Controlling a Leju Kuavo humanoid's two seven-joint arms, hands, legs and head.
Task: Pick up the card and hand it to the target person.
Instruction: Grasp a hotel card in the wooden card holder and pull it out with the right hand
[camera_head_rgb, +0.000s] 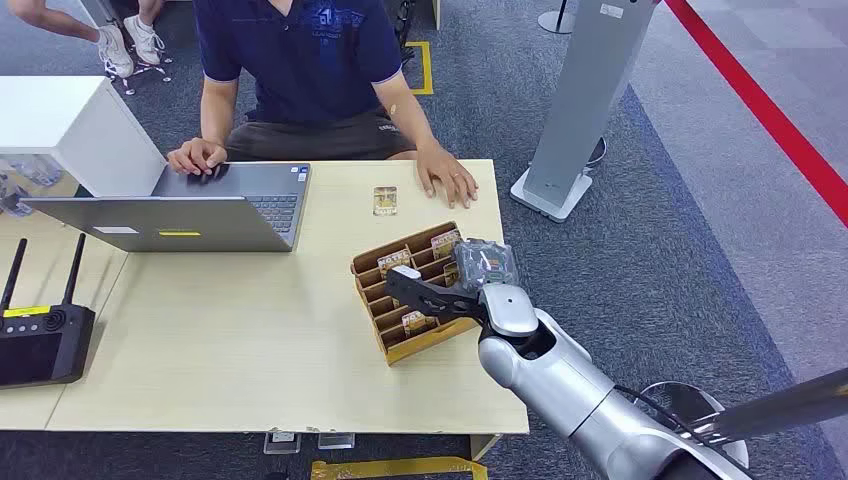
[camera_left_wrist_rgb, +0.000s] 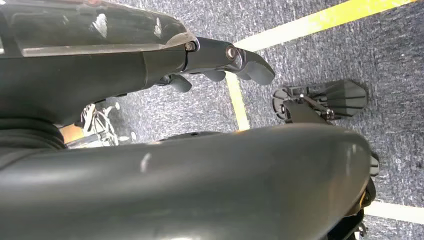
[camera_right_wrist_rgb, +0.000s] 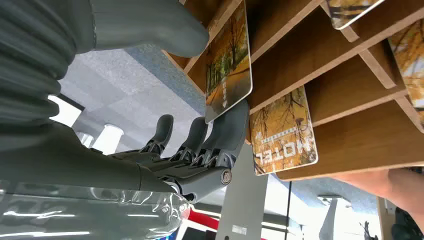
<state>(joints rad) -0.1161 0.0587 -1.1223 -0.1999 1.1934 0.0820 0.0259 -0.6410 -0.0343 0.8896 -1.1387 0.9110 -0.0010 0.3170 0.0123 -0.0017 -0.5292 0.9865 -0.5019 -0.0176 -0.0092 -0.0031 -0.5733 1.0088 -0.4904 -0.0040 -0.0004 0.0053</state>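
A brown wooden card rack (camera_head_rgb: 372, 292) stands on the table's right side with several yellow hotel cards in its slots. My right hand (camera_head_rgb: 440, 290) reaches over the rack from the right. In the right wrist view, the thumb (camera_right_wrist_rgb: 150, 30) and a dark finger (camera_right_wrist_rgb: 230, 125) pinch one card (camera_right_wrist_rgb: 227, 65) by its opposite edges while it stands in a slot of the rack (camera_right_wrist_rgb: 320, 50). Another hotel card (camera_right_wrist_rgb: 282, 132) sits in the neighbouring slot. A single card (camera_head_rgb: 385, 200) lies flat near the person's hand (camera_head_rgb: 447, 178). My left hand (camera_left_wrist_rgb: 220, 60) hangs over the carpet, holding nothing.
The person in a dark blue shirt (camera_head_rgb: 300, 60) sits at the table's far side, one hand on an open laptop (camera_head_rgb: 200, 205). A black remote controller with antennas (camera_head_rgb: 40, 340) sits at the left edge. A grey stand (camera_head_rgb: 580, 110) rises right of the table.
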